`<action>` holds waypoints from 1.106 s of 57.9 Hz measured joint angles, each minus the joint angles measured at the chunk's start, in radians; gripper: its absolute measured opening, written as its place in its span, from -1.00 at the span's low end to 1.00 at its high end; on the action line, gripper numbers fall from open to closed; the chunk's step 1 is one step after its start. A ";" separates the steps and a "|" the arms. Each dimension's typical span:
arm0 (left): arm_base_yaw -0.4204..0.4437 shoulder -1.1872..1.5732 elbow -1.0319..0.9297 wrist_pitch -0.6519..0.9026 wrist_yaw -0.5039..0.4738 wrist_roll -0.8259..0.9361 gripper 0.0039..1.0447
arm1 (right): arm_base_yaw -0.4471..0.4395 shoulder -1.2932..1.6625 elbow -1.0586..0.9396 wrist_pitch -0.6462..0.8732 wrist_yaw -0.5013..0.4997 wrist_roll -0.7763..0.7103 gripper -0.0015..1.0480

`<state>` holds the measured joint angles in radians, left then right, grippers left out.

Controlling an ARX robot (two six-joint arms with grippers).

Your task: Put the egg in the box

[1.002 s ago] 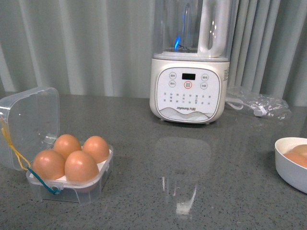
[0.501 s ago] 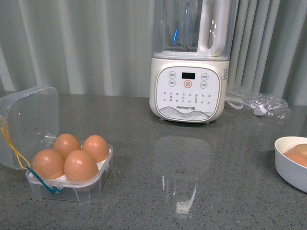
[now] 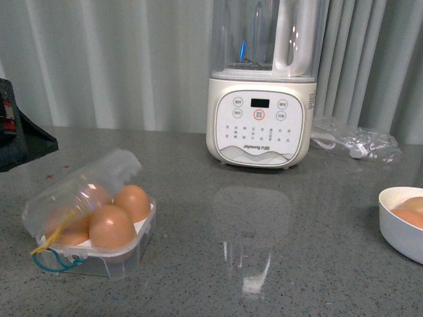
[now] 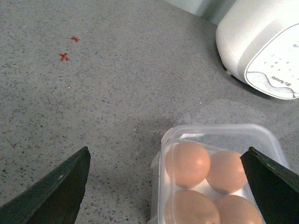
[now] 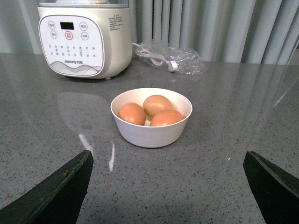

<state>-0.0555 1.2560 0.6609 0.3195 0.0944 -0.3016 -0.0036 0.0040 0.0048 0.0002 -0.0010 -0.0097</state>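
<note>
The clear box [image 3: 106,261] stands at the front left of the counter with several brown eggs [image 3: 111,228] in its white tray. Its hinged lid [image 3: 79,191] hangs tilted, half lowered over the eggs. The yellow and blue cord loops [image 3: 49,254] hang at its front. In the left wrist view, my open left gripper [image 4: 167,154] hovers above the box [image 4: 219,133], eggs [image 4: 188,163] showing through the lid. A dark part of my left arm [image 3: 18,135] shows at the far left. My open, empty right gripper [image 5: 167,156] is short of a white bowl [image 5: 149,135].
The white bowl [image 3: 384,206] at the right edge holds three brown eggs [image 5: 158,105]. A white blender [image 3: 259,125] stands at the back centre, with a clear bag of cable [image 3: 357,142] beside it. Red marks [image 4: 64,57] are on the grey counter.
The box lid has swung from upright down to half closed over the eggs. My left arm has come into view at the far left.
</note>
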 joint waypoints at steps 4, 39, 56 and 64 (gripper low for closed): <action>-0.031 0.000 -0.006 0.007 -0.020 0.000 0.87 | 0.000 0.000 0.000 0.000 0.000 0.000 0.86; -0.358 -0.051 -0.066 -0.014 -0.102 0.222 0.87 | 0.000 0.000 0.000 0.000 0.000 0.000 0.86; -0.333 -0.060 -0.066 -0.048 -0.093 0.222 0.87 | 0.000 0.000 0.000 0.000 0.000 0.000 0.86; -0.264 -0.143 -0.051 -0.062 -0.076 0.174 0.87 | 0.000 0.000 0.000 0.000 0.000 0.000 0.86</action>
<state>-0.3195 1.1133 0.6102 0.2577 0.0181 -0.1280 -0.0036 0.0040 0.0048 0.0002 -0.0013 -0.0097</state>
